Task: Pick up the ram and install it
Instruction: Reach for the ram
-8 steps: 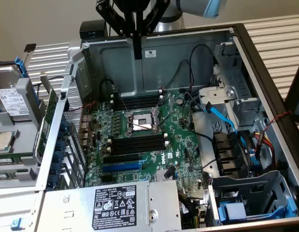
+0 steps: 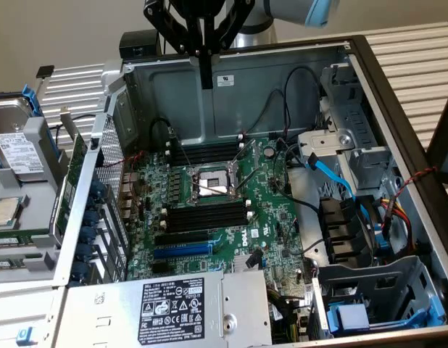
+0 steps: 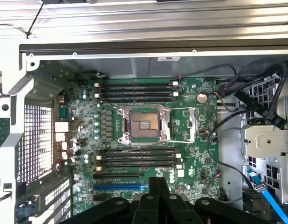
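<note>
Ram appears to stand on edge just outside the computer case's perforated side wall, untouched. Your gripper hangs over the case's rear wall, fingers pressed together, holding nothing.

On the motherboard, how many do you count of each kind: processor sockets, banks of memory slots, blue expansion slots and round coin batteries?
Processor socket: 1
Memory slot banks: 2
Blue expansion slot: 1
Coin battery: 1
Total: 5
</note>
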Controlling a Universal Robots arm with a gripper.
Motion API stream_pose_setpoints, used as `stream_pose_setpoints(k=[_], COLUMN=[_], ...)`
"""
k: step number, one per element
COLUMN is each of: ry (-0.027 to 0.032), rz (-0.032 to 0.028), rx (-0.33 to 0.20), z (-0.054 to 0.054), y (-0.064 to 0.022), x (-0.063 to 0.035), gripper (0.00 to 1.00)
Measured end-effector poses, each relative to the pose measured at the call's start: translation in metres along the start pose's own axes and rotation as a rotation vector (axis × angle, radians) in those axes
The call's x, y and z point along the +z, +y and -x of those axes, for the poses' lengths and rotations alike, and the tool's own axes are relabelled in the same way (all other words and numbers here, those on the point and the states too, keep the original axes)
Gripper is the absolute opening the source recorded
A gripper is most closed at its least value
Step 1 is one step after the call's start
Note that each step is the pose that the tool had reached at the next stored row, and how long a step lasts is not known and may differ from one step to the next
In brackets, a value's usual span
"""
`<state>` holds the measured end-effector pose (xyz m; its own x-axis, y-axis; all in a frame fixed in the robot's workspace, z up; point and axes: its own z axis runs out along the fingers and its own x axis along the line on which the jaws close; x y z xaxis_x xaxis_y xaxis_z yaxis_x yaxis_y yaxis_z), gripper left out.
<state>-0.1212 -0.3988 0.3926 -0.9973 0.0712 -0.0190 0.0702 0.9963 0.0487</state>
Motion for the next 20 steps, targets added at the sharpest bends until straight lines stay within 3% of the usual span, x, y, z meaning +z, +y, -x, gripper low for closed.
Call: stream_pose_setpoints(k=[6,10,20], ry=[0.0,0.0,0.0001], rz=[-0.0001,-0.0001,0.0008], rx=[0.0,0.0,0.0], z=[-0.001,-0.007,-0.037], y=[-0.0001,-0.0005,-0.0027], x=[-0.0001,-0.0002,-0.0008], gripper=[0.1,0.1,0.1])
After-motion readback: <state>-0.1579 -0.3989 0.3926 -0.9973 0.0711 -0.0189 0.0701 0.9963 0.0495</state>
